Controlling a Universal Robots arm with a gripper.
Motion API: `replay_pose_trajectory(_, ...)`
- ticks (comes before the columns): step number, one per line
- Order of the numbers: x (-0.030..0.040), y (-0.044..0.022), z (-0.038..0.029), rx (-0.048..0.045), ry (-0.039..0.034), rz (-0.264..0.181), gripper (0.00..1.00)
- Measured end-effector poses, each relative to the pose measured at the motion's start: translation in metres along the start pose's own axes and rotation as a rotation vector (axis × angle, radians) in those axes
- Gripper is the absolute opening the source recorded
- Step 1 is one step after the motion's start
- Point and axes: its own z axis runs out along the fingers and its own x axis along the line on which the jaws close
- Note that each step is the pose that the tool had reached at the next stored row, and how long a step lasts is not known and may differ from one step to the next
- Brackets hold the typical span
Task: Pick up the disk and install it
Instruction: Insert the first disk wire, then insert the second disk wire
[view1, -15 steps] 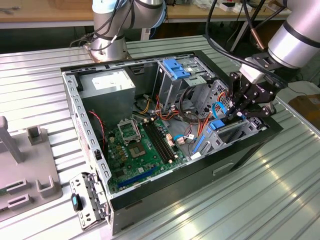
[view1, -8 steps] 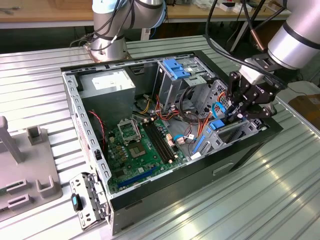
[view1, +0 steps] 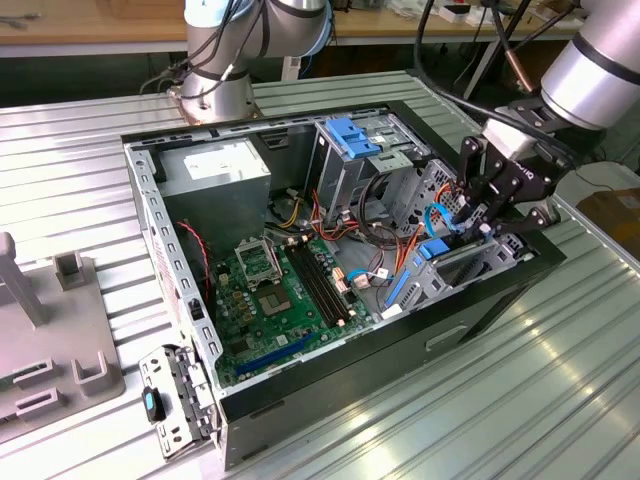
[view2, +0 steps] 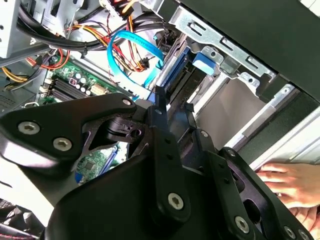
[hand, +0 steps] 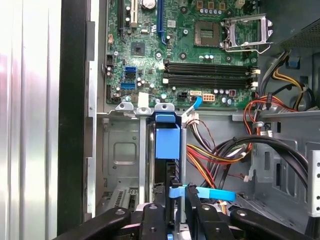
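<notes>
Fingers (hand: 152, 222) of the gripper (view1: 484, 218) stand nearly closed, pinching the disk (hand: 167, 172) by its edge as it stands upright in the drive bay (hand: 122, 150) of an open computer case (view1: 160, 230). Across the exterior view from its left: a grey fixture (view1: 60, 330) rests on the ribbed metal table (view1: 560, 380) beside the case. Inside the case, a grey power-supply box (view1: 215, 165) sits in the far corner beyond the green motherboard (view1: 270, 290). A metal cage with a blue handle (view1: 350, 140) rises near the middle. At the exterior view's right, the arm reaches down to the bay against the case's side wall.

In the first wrist view the disk shows edge-on, dark between its blue side rails. It is slotted between the bay's metal walls, with the two fingers closed on either side of it. In the second wrist view a looped blue data cable (view2: 125, 45) hangs just beside the bay, and a person's hand (view2: 290, 182) lies outside the case.

Judged from these pictures, the pick-up is done and the disk is already inside its slot, so the job looks well advanced. Not yet done: the gripper has not released it. Whether the disk is pushed fully home, or any cable is plugged into it, cannot be told.
</notes>
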Motion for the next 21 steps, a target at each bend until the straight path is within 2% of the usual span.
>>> replay_pose_trajectory(2, -0.0009, 0.0003, -0.0061, 0.0013, 0.0000, 0.000, 0.30)
replay_pose_trajectory(5, -0.0012, 0.0010, -0.0090, 0.0036, -0.0002, 0.000, 0.30)
replay_pose_trajectory(6, -0.0012, 0.0029, -0.0090, 0.0072, -0.0022, 0.000, 0.30)
replay_pose_trajectory(8, -0.0013, 0.0097, -0.0088, 0.0177, -0.0147, -0.002, 0.30)
replay_pose_trajectory(9, -0.0014, 0.0118, -0.0087, 0.0203, -0.0164, -0.002, 0.30)
replay_pose_trajectory(11, -0.0035, 0.0138, -0.0086, 0.0222, -0.0127, -0.002, 0.30)
replay_pose_trajectory(21, -0.0035, 0.0139, -0.0086, 0.0227, -0.0095, -0.002, 0.30)
